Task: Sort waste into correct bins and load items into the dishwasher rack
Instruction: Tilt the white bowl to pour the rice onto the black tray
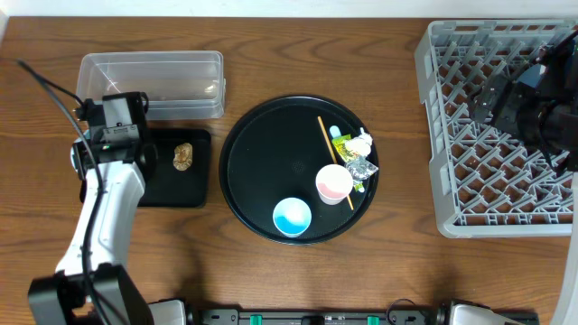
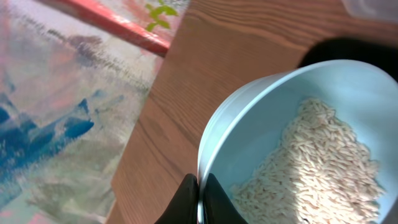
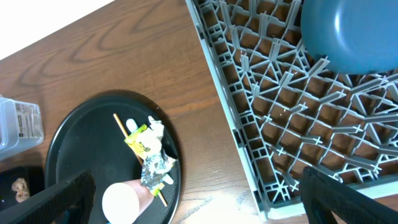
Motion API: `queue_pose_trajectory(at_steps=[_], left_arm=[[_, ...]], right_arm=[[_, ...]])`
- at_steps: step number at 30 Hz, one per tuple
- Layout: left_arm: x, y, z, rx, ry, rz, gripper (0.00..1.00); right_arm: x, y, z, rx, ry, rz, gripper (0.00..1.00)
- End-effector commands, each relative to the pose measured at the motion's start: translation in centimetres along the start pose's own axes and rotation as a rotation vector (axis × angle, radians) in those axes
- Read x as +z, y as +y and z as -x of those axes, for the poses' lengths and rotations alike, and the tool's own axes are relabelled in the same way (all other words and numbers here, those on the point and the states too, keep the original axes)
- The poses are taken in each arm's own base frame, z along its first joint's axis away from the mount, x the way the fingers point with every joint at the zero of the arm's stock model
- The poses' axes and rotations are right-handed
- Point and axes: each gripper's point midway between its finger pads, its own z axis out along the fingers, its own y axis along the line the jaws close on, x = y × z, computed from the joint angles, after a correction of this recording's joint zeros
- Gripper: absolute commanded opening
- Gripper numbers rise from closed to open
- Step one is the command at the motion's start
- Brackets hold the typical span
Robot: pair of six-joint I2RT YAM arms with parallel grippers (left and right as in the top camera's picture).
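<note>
black fingertips of the left gripper (image 2: pixel 200 198) were pressed together on the rim of the white bowl (image 2: pixel 249 118), one inside the wall and one outside. the bowl hung from that single pinch and appeared tilted. the loose white rice (image 2: pixel 311 162) lay heaped in the bowl's far part, well apart from the fingers.

judgement: the bowl is stiff, hard and probably smooth, so a rim pinch could slip or let it swing, and the rice puts weight away from the grip. the grains are light and loose; they would pour at a steeper tilt and cannot be picked up.

beneath the bowl ran the wooden table (image 2: pixel 205 74). the shallow black tray (image 2: pixel 336 50) showed just past the bowl's far rim, with a corner of the clear tub (image 2: pixel 373 5) beyond it. overhead, the brownish food lump (image 1: pixel 183 155) lay in that tray; the bowl itself was hidden under the wrist.

the right gripper (image 3: pixel 199 205) stood spread wide and empty above the near edge of the dishwasher rack (image 3: pixel 267 124). the dark blue plate (image 3: pixel 354 31) sat in the rack, well apart from that gripper.

on the round black tray (image 1: pixel 257 144) lay the light blue bowl (image 1: pixel 292 217), the pink cup (image 1: pixel 333 183), the stick (image 1: pixel 327 144), the foil wrappers (image 1: pixel 360 168) and the tissue wad (image 1: pixel 363 142), the last four clustered together.
</note>
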Motion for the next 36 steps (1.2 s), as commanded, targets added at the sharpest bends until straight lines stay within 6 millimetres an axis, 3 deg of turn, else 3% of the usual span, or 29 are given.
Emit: queue_pose_trajectory(at_steps=[1,8,15,32,36], left_arm=[[-0.7,-0.7,1.5,0.072,-0.036,0.030,0.06],[-2.0,-2.2,2.2,0.186,-0.078,0.095,0.06],[-2.2,-1.0,2.1,0.208,-0.074,0.192,0.06],[-2.3,-0.7,3.4,0.232,-0.107,0.238,0.06],[-1.8,-1.5,2.4,0.288,-0.093,0.214,0.06]], right_arm=[[-0.4,-0.2,0.0,0.017,-0.011,-0.003,0.99],[-0.4,-0.2,0.0,0.017,-0.010,-0.003,0.99],[-0.4,-0.2,0.0,0.017,-0.010,-0.003,0.99],[-0.4,-0.2,0.0,0.017,-0.011,-0.003,0.99],[-0.4,-0.2,0.0,0.017,-0.010,-0.003,0.99]])
